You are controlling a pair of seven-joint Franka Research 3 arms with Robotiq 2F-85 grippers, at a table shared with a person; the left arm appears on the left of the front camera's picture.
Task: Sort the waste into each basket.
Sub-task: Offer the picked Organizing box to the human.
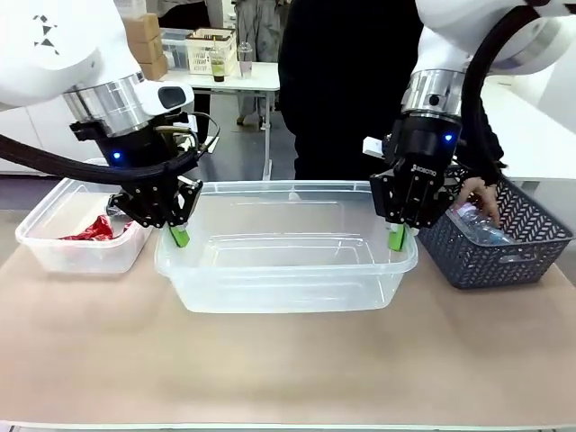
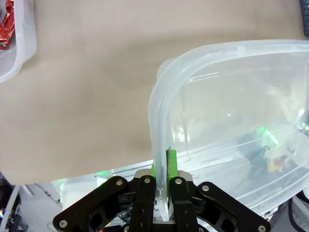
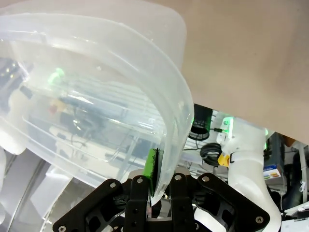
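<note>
Across the middle of the table, in the front view, a large clear tub is lying with its long axis running left to right. The left gripper is pinching the rim of its left short end and the right gripper is pinching the rim of its right short end. The tub is therefore spanning the gap between the two arms, and any shift will likely need both to travel together. Whether its base is resting on the table cannot be told. Just beside the left end a small clear tub is holding a crushed red can. Just beside the right end, a person's hand is reaching into a dark lattice basket that is holding a plastic bottle. Looking along the left wrist view, the left gripper is clamping the curved rim of the large clear tub edge-on between its green pads, one finger inside the wall and one outside. The tub is stretching away to the picture's right, and the small clear tub with the red can is sitting at the top left. Looking along the right wrist view, the right gripper is squeezing the opposite rim of the large clear tub in the same way.
</note>
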